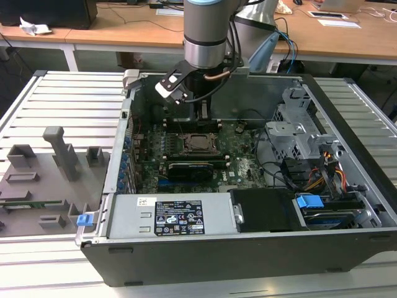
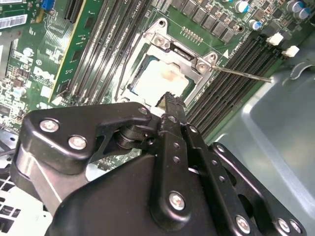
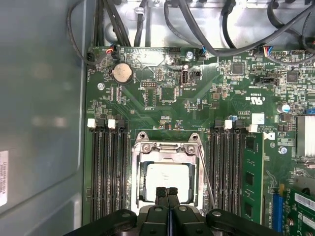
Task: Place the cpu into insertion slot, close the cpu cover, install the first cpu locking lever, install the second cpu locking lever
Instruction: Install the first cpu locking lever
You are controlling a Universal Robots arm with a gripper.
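The cpu lies flat in the insertion slot, its pale silver top showing through the square window of the cpu cover. The cover lies down over it, also seen in the second wrist view as cpu cover over cpu. My gripper is shut with nothing between its fingers, its tips just above one edge of the chip. In the second wrist view the gripper hovers at the same edge. A thin metal locking lever sticks out from the socket over the memory slots; a second lever slants beside the socket.
Long black memory slots flank the socket on both sides, and a green card stands beside them. The case wall is close. A power supply, drive cage and cables fill the case. Grey fixtures sit on the table at the exterior view's left.
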